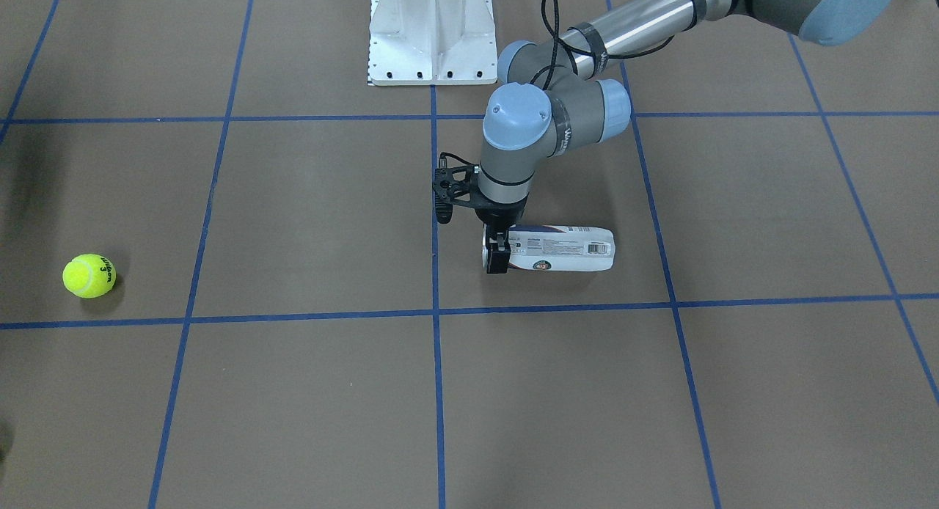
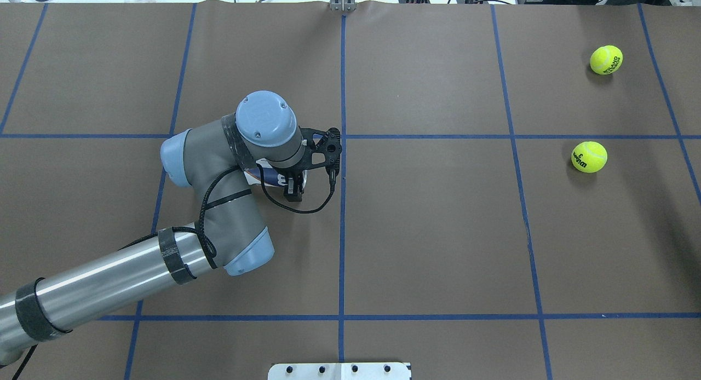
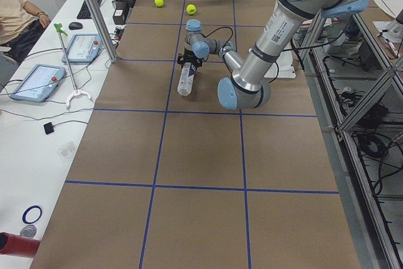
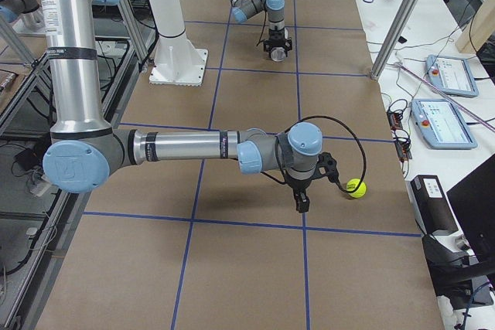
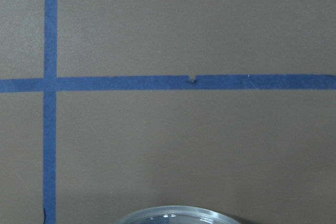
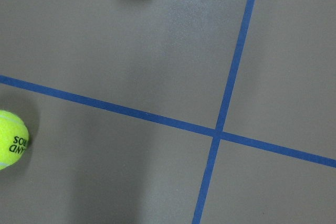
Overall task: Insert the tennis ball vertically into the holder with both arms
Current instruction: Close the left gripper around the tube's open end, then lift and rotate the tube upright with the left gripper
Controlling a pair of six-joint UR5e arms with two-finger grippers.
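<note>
The holder lies on its side on the brown table, right of the middle line in the front-facing view. My left gripper points down over its open end, with a finger to each side, still wide open and just starting to close. In the overhead view the wrist hides most of the holder. Its clear rim shows at the bottom of the left wrist view. The tennis ball with Wilson lettering rests far right, also seen in the front-facing view. My right gripper hangs above the table; I cannot tell its state.
A second yellow ball with other lettering lies farther out and also shows in the right wrist view. The white mounting base stands at the robot's side. Blue tape lines grid the table. Tablets and cables lie beyond the far edge.
</note>
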